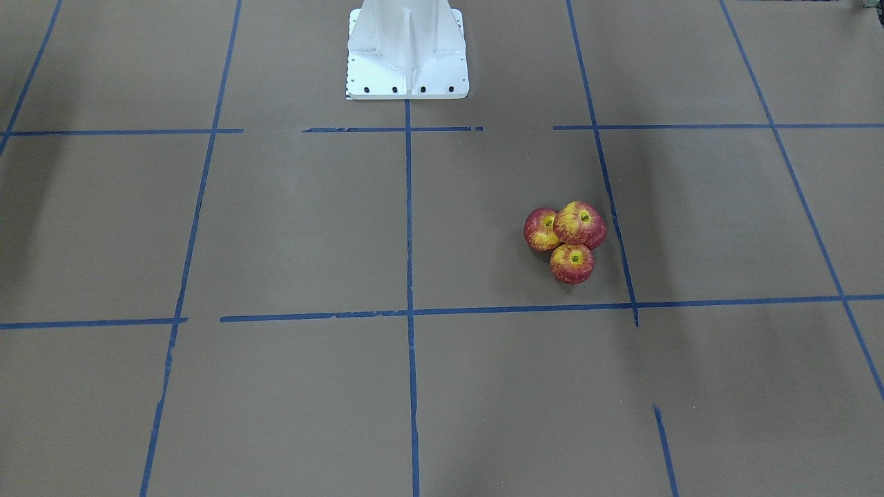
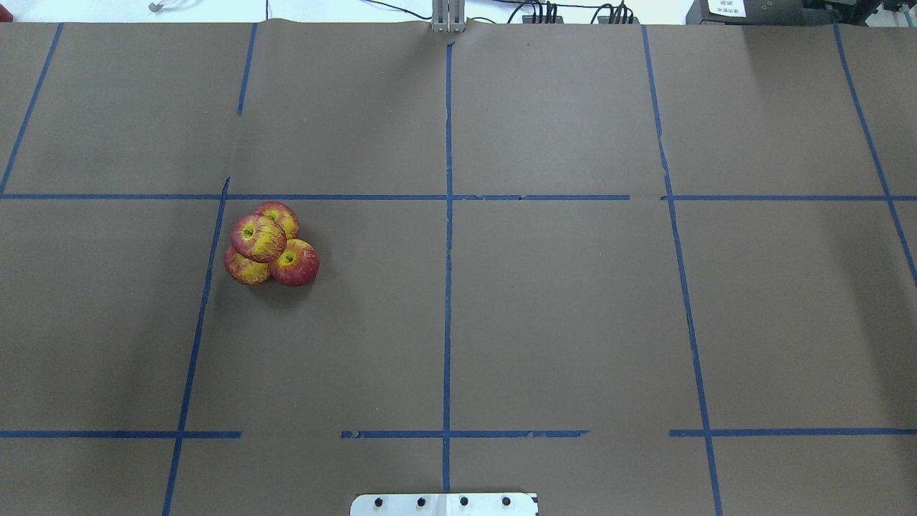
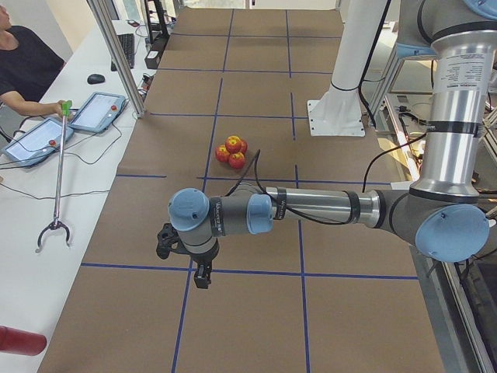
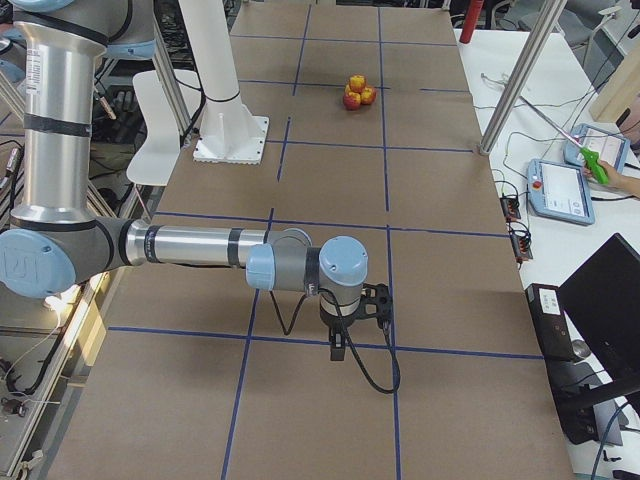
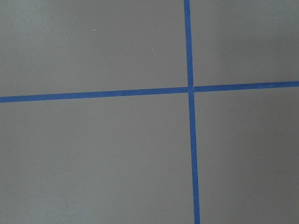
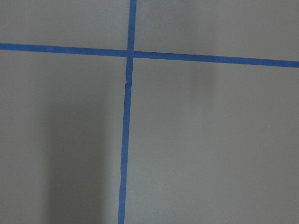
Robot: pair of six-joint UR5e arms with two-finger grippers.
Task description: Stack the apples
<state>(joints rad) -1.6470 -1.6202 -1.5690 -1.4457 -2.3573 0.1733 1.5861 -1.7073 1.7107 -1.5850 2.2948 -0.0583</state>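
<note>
Closest to the left-end camera, the left gripper hangs pointing down over a blue tape line on the brown-papered table. Whether its fingers are spread or pressed together cannot be told from this side view. The same goes for the right gripper, which hangs low at the table's right end. Each wrist camera shows only brown paper and crossing tape.

The apples sit in a tight pile on the left half of the table, just right of a tape line. Three touch one another on the paper, and the top apple rests on them. Being round, they have no long axis. Their yellow dimpled tops face upward, the top one tilted slightly. Both grippers are well apart from the pile.
</note>
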